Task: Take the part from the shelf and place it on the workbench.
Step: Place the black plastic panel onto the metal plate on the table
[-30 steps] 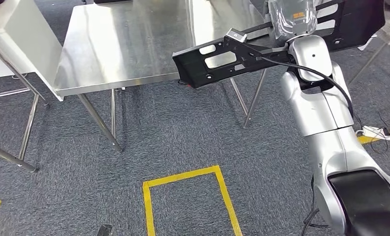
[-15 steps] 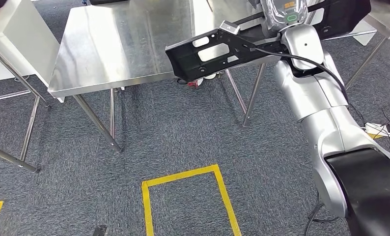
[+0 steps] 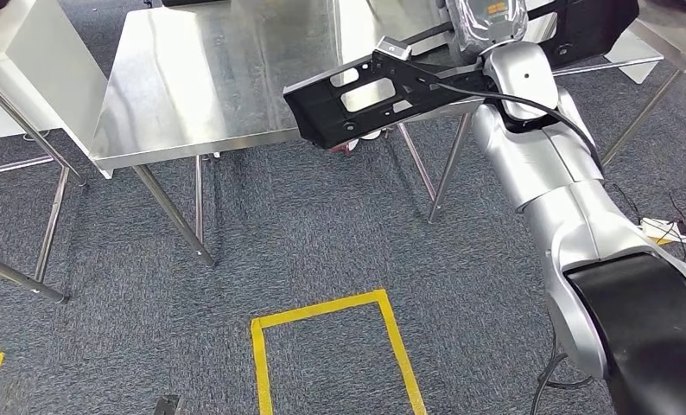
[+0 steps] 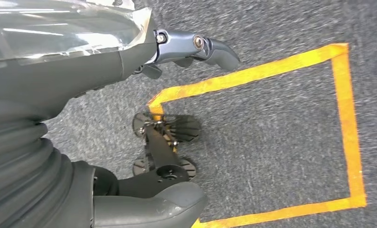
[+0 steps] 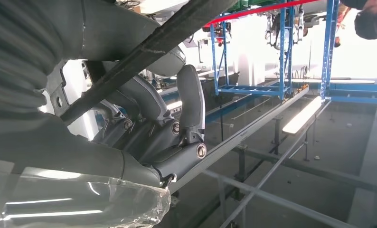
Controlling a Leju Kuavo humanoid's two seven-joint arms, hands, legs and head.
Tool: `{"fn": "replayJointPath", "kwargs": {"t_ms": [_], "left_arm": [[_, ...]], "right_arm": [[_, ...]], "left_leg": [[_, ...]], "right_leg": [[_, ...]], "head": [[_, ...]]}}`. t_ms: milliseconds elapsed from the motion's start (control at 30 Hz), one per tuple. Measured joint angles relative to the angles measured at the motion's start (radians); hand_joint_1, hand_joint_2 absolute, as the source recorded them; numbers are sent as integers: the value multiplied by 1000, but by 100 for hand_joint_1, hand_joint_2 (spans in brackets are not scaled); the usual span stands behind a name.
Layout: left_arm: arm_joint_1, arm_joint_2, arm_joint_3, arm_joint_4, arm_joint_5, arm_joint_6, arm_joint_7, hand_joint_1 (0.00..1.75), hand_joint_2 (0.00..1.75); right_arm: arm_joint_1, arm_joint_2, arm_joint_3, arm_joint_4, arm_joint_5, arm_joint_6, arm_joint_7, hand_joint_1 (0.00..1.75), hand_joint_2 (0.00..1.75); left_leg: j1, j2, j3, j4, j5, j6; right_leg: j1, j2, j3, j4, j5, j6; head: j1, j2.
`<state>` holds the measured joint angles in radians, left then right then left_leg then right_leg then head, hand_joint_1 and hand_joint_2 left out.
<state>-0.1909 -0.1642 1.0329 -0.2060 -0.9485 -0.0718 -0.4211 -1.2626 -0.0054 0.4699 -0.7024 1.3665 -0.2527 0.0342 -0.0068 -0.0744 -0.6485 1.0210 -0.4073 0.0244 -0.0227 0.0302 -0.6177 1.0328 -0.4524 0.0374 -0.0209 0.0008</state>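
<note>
A long black part [image 3: 365,97] with cut-out slots hangs in the air, its near end over the front edge of the steel workbench [image 3: 201,78]. My right hand [image 3: 488,19], wrapped in clear plastic, grips it near the middle at the top of the head view. In the right wrist view my right hand [image 5: 148,137] has its fingers [image 5: 190,102] curled around the part's dark bar [image 5: 148,42]. My left hand [image 4: 129,57] hangs above the carpet, holding nothing, with its fingers apart.
A second steel table [image 3: 659,39] stands at the right, and a white cabinet [image 3: 37,52] at the left. Yellow tape [image 3: 322,311] marks a rectangle on the grey carpet. A power strip [image 3: 663,229] and cables lie at the right.
My right arm has carried the black part a little left and farther over the workbench edge. The view has hardly shifted.
</note>
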Motion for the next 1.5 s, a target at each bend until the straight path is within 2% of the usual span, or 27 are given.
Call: {"fn": "replayJointPath", "kwargs": {"t_ms": [100,200,233,267,333,400,433,467,533,567,700,767,833,900,933,967,1033,1067,1100,1167,1233,1267,1300,1400,1433,1467,1500], "left_arm": [[-3,4,-9,0,-7,-9,0,0,175],[-5,10,-16,0,-11,-28,15,0,175],[-5,11,-19,0,-12,-32,17,0,175],[-6,11,-21,0,-13,-36,20,0,175],[-7,12,-25,0,-13,-42,24,0,175],[-7,12,-29,0,-11,-46,27,0,175],[-6,12,-30,0,-10,-47,29,0,175],[-6,12,-30,0,-7,-47,30,0,175],[-6,15,-30,-1,-2,-47,32,0,175],[-6,17,-30,-1,1,-47,33,0,175],[-3,22,-30,-3,9,-46,34,0,175],[-1,24,-30,-3,14,-46,35,0,175],[-2,24,-30,-3,18,-45,35,0,175],[0,24,-30,-3,18,-45,35,0,175],[1,23,-30,-3,18,-45,35,0,175],[2,24,-30,-3,18,-45,35,0,175],[2,26,-30,-3,19,-45,36,0,175],[2,27,-30,-3,19,-45,36,0,175],[2,29,-30,-3,19,-45,36,0,175],[1,31,-30,-4,19,-45,36,0,175],[1,30,-30,-4,19,-45,36,0,175],[1,29,-30,-4,19,-46,36,0,175],[0,29,-30,-4,18,-47,36,0,175],[-1,26,-31,-4,15,-49,39,0,175],[1,24,-31,-4,13,-51,41,0,175],[4,22,-32,-4,12,-51,43,0,175],[5,20,-33,-4,11,-52,45,0,175]], "right_arm": [[0,-5,2,0,-10,-7,-2,175,175],[0,-8,2,0,-16,-10,-6,175,175],[-2,-9,2,0,-16,-10,-6,175,175],[-5,-10,3,0,-17,-10,-7,175,175],[-8,-12,5,0,-20,-10,-9,175,175],[-6,-15,7,2,-26,-9,-11,175,175],[-4,-16,7,3,-29,-9,-12,175,175],[-5,-17,8,3,-32,-8,-13,175,175],[-8,-21,8,6,-37,-7,-14,175,175],[-10,-22,8,8,-39,-8,-15,175,175],[-2,-27,8,19,-49,-12,-15,175,175],[-3,-28,8,21,-52,-14,-16,175,175],[-4,-27,8,24,-53,-14,-16,175,175],[-2,-28,8,28,-53,-14,-17,175,175],[0,-28,8,30,-53,-14,-17,175,175],[1,-27,8,32,-53,-14,-17,175,175],[1,-27,8,34,-53,-14,-17,175,175],[1,-27,8,35,-53,-15,-17,175,175],[1,-28,9,36,-53,-16,-17,175,175],[3,-30,9,39,-53,-17,-18,175,175],[2,-31,8,40,-53,-19,-18,175,175],[-1,-32,8,41,-54,-20,-18,175,175],[-3,-34,7,41,-54,-21,-18,175,175],[8,-46,7,42,-56,-21,-18,175,175],[17,-52,7,42,-57,-19,-18,175,175],[25,-57,7,42,-58,-17,-18,175,175],[30,-61,7,41,-59,-13,-18,175,175]], "left_leg": [[-2,0,0,2,-1,3],[0,6,14,-17,3,22],[4,9,25,-33,7,28],[7,12,35,-46,9,33],[11,17,46,-54,7,39],[13,18,51,-51,1,37],[15,18,52,-48,-3,32],[20,17,54,-42,-10,26],[25,16,51,-18,-32,6],[25,16,47,-2,-45,-4],[28,15,42,17,-67,-19],[31,38,24,60,-85,-27],[30,65,-46,181,-123,-33],[30,73,-134,296,-143,-32],[29,74,-158,309,-126,-27],[26,74,-161,282,-90,-18],[12,76,-118,146,9,14],[4,80,-91,84,42,30],[-4,83,-70,39,55,46],[-13,88,-45,1,43,62],[-11,85,-11,-33,36,66],[-11,82,5,-45,33,66],[-9,78,19,-52,30,65],[-9,63,43,-55,8,61],[-9,57,53,-55,-1,58],[-9,51,66,-54,-12,54],[-9,46,78,-53,-22,50]], "right_leg": [[-6,1,3,-3,1,2],[-12,0,11,-19,6,11],[-7,-4,7,-10,1,11],[-5,-9,-8,20,-13,8],[-5,-16,-71,140,-58,3],[-9,-17,-131,242,-83,9],[-13,-17,-137,244,-74,18],[-18,-18,-123,205,-50,31],[-29,-16,-64,82,5,56],[-32,-14,-43,40,18,57],[-29,-13,-27,27,5,17],[-29,-13,-16,27,-3,3],[-25,-15,-1,26,-14,-11],[-19,-18,12,25,-28,-20],[-16,-18,20,25,-35,-21],[-12,-19,30,25,-43,-22],[-7,-20,55,19,-60,-24],[-2,-21,67,11,-66,-23],[-1,-22,78,1,-70,-21],[4,-25,96,-13,-64,-8],[6,-28,100,-2,-59,5],[8,-29,87,23,-60,9],[8,-29,61,67,-69,8],[7,-29,-58,226,-124,1],[7,-28,-84,242,-134,1],[6,-28,-96,222,-125,5],[5,-29,-94,170,-94,15]], "head": [[-1,0],[-1,0],[0,0],[1,0],[3,0],[3,0],[3,0],[3,0],[6,0],[6,0],[-3,0],[-7,0],[-10,0],[-10,0],[-10,0],[-10,0],[-9,0],[-8,0],[-8,0],[-10,0],[-11,0],[-11,0],[-10,0],[-9,0],[-9,0],[-9,0],[-8,0]]}}
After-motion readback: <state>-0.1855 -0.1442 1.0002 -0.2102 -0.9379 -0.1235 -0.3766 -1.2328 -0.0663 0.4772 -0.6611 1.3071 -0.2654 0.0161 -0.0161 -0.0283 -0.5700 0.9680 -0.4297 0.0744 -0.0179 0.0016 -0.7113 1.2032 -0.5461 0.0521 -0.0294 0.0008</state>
